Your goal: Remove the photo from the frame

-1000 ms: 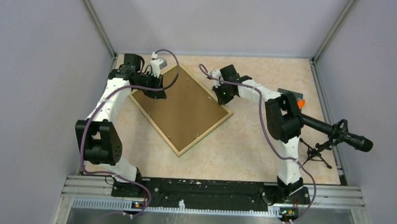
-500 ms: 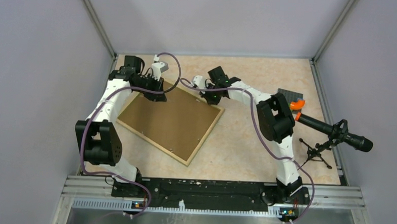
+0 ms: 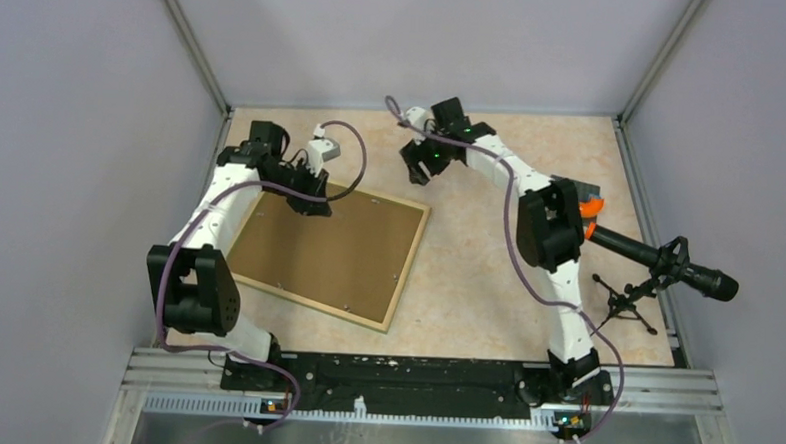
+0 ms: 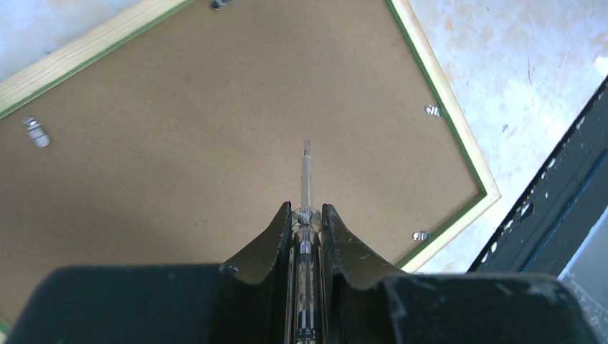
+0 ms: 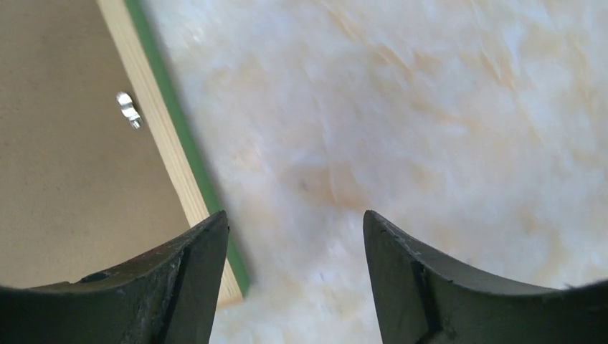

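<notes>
Frame (image 3: pixel 323 254) is seen lying back-up on the table (image 3: pixel 456 285), brown fibreboard showing and the photo hidden underneath. A clear-handled tool (image 4: pixel 306 168) is pinched tight in the left gripper (image 4: pixel 307 222), its thin tip aimed at the middle of the fibreboard. The right gripper (image 5: pixel 294 244) is held spread and empty over the table, just beside the frame's corner. Metal clips (image 4: pixel 432 110) are spotted along the green border.

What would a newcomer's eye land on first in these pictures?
The big frame lies brown back up, left of the table's centre. The left gripper hangs over it, shut on a thin clear tool that points at that back. The right gripper is open above bare table by the frame's far right corner.
</notes>
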Robot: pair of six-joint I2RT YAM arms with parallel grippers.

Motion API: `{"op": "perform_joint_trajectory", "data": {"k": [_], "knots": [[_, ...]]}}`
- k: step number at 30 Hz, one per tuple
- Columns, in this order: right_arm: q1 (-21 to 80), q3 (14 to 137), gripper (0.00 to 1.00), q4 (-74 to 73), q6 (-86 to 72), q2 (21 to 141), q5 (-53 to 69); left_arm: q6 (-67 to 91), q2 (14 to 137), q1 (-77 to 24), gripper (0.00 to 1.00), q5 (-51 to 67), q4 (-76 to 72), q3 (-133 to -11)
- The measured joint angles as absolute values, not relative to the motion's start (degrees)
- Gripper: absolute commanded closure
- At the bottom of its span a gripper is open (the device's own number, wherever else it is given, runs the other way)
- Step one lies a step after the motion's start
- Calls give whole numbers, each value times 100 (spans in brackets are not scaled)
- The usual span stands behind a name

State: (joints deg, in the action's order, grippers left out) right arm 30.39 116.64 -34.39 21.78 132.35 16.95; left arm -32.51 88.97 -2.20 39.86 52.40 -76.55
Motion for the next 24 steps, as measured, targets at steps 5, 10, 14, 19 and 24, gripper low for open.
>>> {"op": "perform_joint_trajectory", "data": {"k": [5,10,14,19,24], "knots": [[2427,10720,33,-3546,1424,12551,2034,-3673,8709,-705,100,3889,5273,-7297],[2429,9581,36,-3610,937,11974,2292,-4021,8597,-1787,100,3653,5234,-7052],[2550,8661,31,-3476,436,11734,2620,-4209,8597,-2582,100,3385,5043,-6932],[2593,7765,31,-3177,-307,11288,3037,-4285,8698,-2978,100,3192,4895,-6932],[2729,7730,36,-2797,-834,11301,3148,-4331,8921,-3216,100,3017,4768,-6930]]}}
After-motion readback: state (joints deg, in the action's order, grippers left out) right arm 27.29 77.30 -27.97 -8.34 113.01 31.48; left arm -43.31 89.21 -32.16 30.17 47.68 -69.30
